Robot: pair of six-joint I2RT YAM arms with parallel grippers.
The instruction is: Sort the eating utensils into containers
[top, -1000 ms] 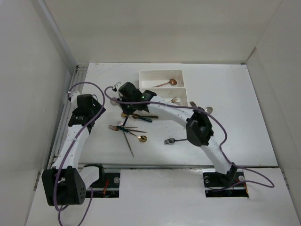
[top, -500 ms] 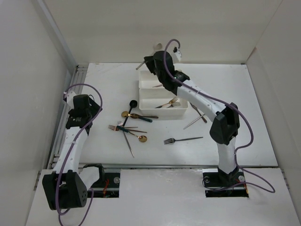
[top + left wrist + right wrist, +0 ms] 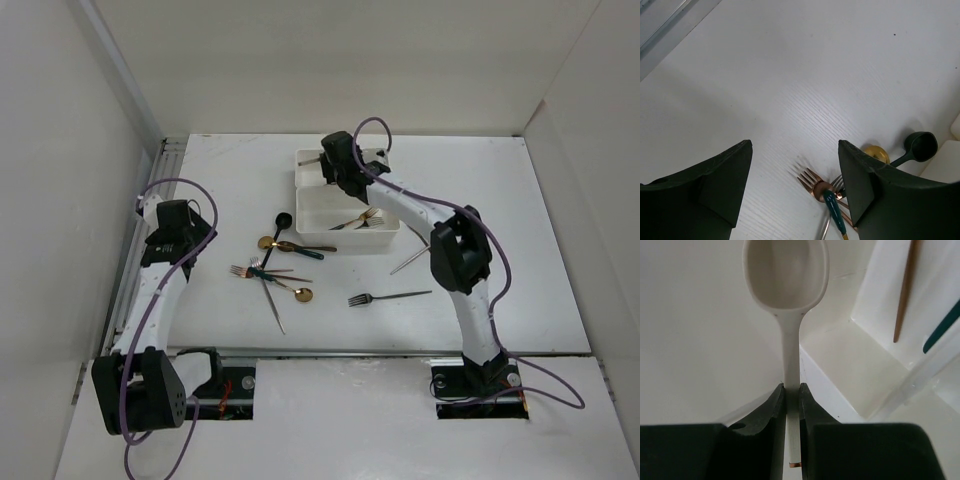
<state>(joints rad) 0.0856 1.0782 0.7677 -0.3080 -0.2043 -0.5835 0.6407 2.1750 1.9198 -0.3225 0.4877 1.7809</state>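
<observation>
— What's the right hand (image 3: 792, 390) got?

— A silver spoon (image 3: 786, 275). The two fingers are pinched narrow on its handle, and the bowl sticks straight out ahead of them.

— Where's it holding that?

— Over the left end of the far tray (image 3: 378, 156), the one nearer the bench's (image 3: 520, 200) far edge. I can't tell whether the spoon touches the tray.

— And the second tray?

— The near tray (image 3: 345, 246) sits right against the far one, on its near side. There are a gold fork and a silver fork lying in it.

— The left hand (image 3: 794, 145)?

— It's spread wide with nothing between the fingers, hanging over bare bench near the left edge. Just ahead of it lie a copper fork (image 3: 810, 179) and a black spoon (image 3: 920, 145).

— Anything else loose?

— A crossed heap of cutlery (image 3: 268, 272) in the middle of the bench, left of the near tray. A dark fork (image 3: 388, 297) lies alone towards the near edge.
</observation>
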